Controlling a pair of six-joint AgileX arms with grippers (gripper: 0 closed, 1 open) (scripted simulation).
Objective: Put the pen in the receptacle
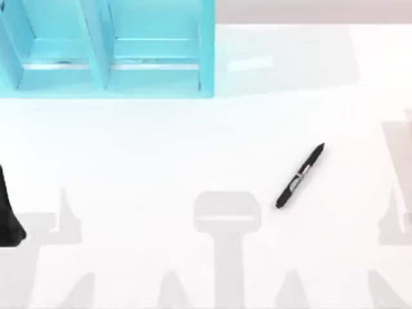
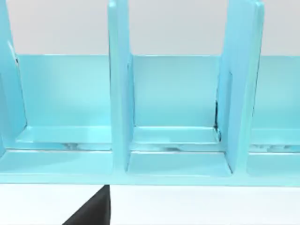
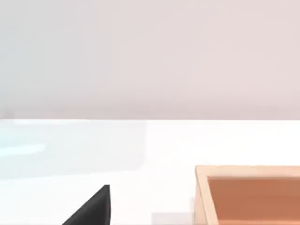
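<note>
**Pen lies free on the table, no gripper near it**

The pen (image 1: 300,176) rests flat on the white table (image 1: 161,161), right of centre in the top view, lying diagonally with one end toward the far right and the other toward the near middle. Nothing touches it. A blue divided rack (image 1: 109,51) stands at the far left of the table, well apart from the pen; the left wrist view looks straight into its upright compartments (image 2: 176,140). The right wrist view shows the corner of an orange-brown open box (image 3: 248,197) on the table, which may be the intended receptacle, though that cannot be settled from here.

A dark part of the left arm (image 1: 9,212) sits at the table's left edge, parked. Whether either gripper's fingers are spread or pressed together cannot be told.

The pen looks light, stiff and smooth, a slim cylinder likely to roll or skid if nudged from one side. The safest hold is probably across the middle, at the silvery clip and label band, with the fingers set crosswise to its length so it stays balanced when lifted.
</note>
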